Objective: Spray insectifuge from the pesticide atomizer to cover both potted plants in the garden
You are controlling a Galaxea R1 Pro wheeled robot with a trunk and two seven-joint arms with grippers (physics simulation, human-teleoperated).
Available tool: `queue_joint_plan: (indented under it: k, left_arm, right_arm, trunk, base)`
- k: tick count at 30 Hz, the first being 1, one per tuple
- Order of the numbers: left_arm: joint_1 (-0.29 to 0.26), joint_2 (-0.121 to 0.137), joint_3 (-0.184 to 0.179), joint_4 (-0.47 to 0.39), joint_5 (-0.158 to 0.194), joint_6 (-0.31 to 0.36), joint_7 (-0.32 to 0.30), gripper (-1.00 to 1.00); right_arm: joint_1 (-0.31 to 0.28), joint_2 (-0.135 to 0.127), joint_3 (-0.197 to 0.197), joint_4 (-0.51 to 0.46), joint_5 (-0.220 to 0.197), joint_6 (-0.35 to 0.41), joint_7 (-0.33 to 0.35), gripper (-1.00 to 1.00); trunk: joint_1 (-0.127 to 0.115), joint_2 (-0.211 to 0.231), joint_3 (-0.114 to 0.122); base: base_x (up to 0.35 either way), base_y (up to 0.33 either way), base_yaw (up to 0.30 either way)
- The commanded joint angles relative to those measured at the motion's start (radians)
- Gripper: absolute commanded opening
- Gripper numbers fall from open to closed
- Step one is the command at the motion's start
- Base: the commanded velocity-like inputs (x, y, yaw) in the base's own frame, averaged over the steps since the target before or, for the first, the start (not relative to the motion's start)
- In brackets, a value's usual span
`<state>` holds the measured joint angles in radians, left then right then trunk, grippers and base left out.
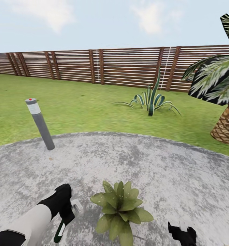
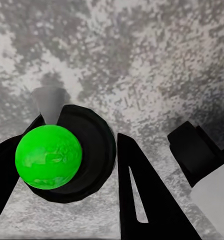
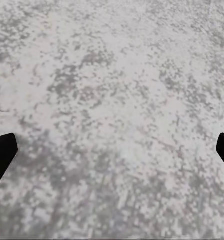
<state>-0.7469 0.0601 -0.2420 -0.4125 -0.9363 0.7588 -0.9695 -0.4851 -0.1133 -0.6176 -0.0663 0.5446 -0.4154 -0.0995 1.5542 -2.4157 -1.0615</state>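
- Plainly, the atomizer (image 1: pixel 61 229) is clenched in the left gripper (image 1: pixel 67 218), just left of the plant (image 1: pixel 120 209) at the head view's near edge; dark green with a white label strip, it hangs below the black fingers.
- Its long axis runs steeply, nearly upright with a slight tilt, lower end angled away from the plant. In the left wrist view the same bottle (image 2: pixel 48 156) is seen end-on as a bright green round end inside a black collar, so the camera looks along its length toward the patio (image 2: pixel 142 60).
- Which way the nozzle faces I cannot tell; a pale cone (image 2: pixel 51 102) beyond the bottle may be spray or its spout.
- The hold looks meant to keep the bottle beside the leaves, near enough for a spray to reach them.
- The right gripper (image 1: pixel 182 234) hangs low, right of the plant; its wrist view shows black fingertips (image 3: pixel 2 152) wide apart over bare stone, released and idle.
- Farther from the plant: a grey post (image 1: pixel 41 124) at the patio's edge, then lawn (image 1: pixel 80 109), an agave (image 1: pixel 152 100) and the fence (image 1: pixel 111 66).
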Motion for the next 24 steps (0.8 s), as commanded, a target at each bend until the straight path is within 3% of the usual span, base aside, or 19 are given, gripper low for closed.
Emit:
queue_joint_plan:
  k: [1,7,9,12,16,19,24]
  left_arm:
    - [0.000,0.003,-0.002,-0.001,-0.007,0.004,-0.008,-1.00]
    - [0.052,0.002,-0.002,-0.002,-0.004,0.002,0.017,-1.00]
    - [0.057,0.000,0.001,-0.008,0.012,0.002,0.033,-1.00]
    - [0.059,-0.010,0.035,-0.023,0.060,0.002,0.059,-1.00]
    - [0.060,-0.020,0.097,-0.038,0.074,0.002,0.177,-1.00]
    - [0.060,-0.018,0.132,-0.042,0.074,0.002,0.196,-1.00]
    - [0.060,-0.022,0.146,-0.043,0.076,-0.004,0.199,-1.00]
  right_arm:
    - [0.000,0.000,-0.005,0.002,0.011,-0.003,-0.005,1.00]
    - [-0.001,0.000,-0.005,0.002,0.011,-0.003,-0.005,1.00]
    - [-0.001,0.000,-0.005,0.002,0.011,-0.003,-0.005,1.00]
    - [-0.001,0.000,-0.005,0.002,0.011,-0.003,-0.005,1.00]
    - [-0.001,0.000,-0.005,0.002,0.011,-0.003,-0.005,1.00]
    - [-0.001,-0.001,-0.005,0.002,0.011,-0.003,-0.005,1.00]
    - [0.000,-0.001,-0.005,0.002,0.011,-0.003,-0.006,1.00]
  trunk:
    - [0.000,0.000,-0.001]
    - [0.000,0.000,-0.001]
    - [0.000,0.000,-0.001]
    - [0.000,0.000,-0.001]
    - [0.000,0.000,-0.001]
    - [0.000,0.000,-0.001]
    - [0.000,0.000,-0.001]
  base:
    - [0.000,-0.002,0.270]
    - [0.000,0.000,0.098]
    - [0.000,0.000,0.006]
    - [0.000,0.000,0.001]
    - [0.000,0.000,0.000]
    - [0.000,0.000,0.000]
    - [0.000,0.000,0.000]
